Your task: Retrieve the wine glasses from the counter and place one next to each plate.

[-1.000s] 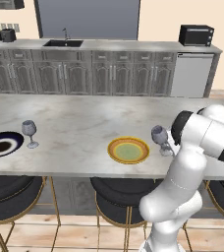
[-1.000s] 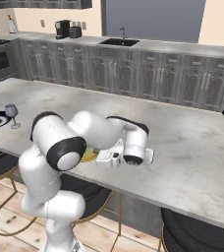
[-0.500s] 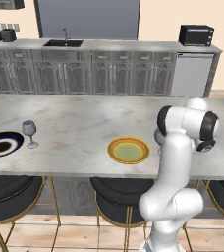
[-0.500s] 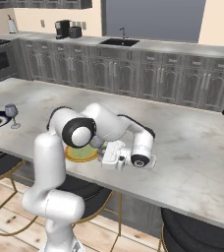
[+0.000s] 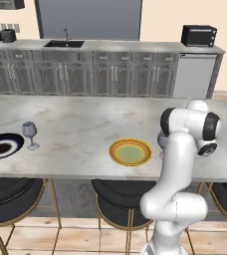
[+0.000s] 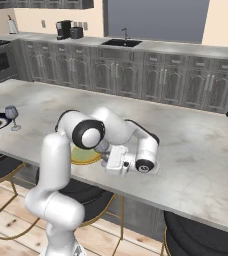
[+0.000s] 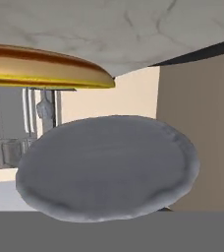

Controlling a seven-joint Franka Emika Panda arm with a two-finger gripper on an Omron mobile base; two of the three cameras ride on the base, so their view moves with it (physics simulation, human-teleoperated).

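Left base view: we saw one glass (image 5: 30, 133) standing on the worktop (image 5: 85, 124) just beside the navy plate (image 5: 2, 147). The second glass (image 5: 162, 141) sat near the yellow plate (image 5: 130, 151), and we had our fingers pinching it, its grey bowl (image 7: 106, 167) looming in the hand view.

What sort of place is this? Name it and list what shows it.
A rendered home kitchen, most likely. A sink sits in the back counter over grey cabinets, a microwave stands at its end, and bar stools tuck under a marbled island set with plates and wine glasses.
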